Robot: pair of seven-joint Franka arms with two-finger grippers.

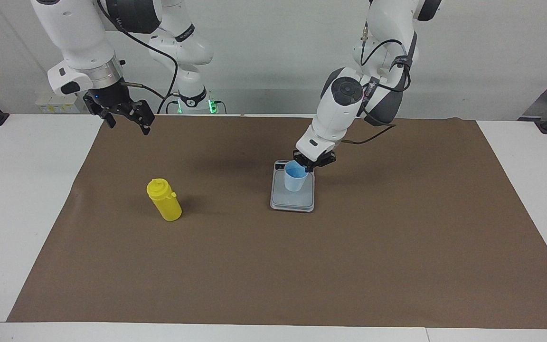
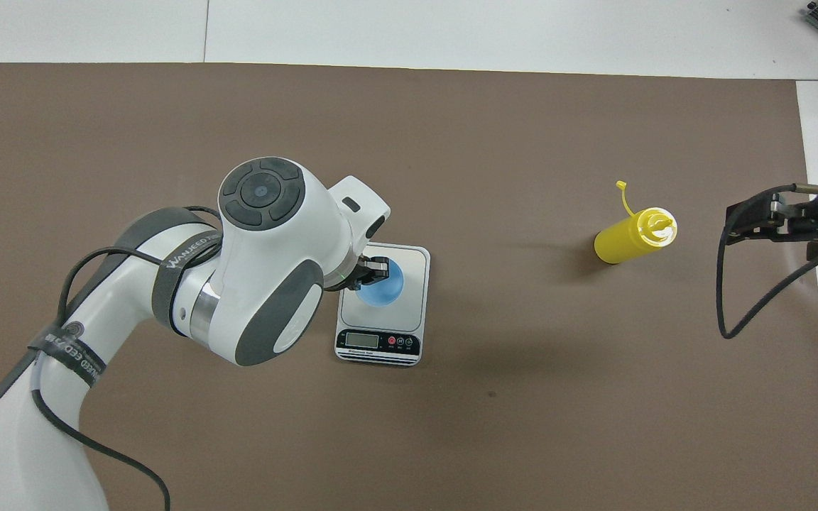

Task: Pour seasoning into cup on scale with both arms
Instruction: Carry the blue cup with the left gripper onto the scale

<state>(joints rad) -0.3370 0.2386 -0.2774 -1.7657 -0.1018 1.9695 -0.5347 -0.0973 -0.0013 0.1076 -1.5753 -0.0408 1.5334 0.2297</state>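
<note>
- The left gripper (image 1: 307, 166) was at the rim of the cup (image 1: 295, 178), its fingers seemingly closed on the rim, though the wrist hid the contact from overhead.
- The cup stood upright on the scale (image 1: 292, 202), mid-table.
- The right gripper (image 1: 128, 116) hung with fingers apart above the right arm's end of the table.
- The seasoning (image 1: 164, 200) stood upright, nozzle up and cap off, below that gripper and farther from the robots; the right arm looked the nearer one.

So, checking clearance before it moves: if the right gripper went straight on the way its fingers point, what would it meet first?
Probably only the brown paper table cover. The right gripper points down, and the bright yellow plastic squeeze bottle looks clear of its line, though depth is uncertain.
</note>
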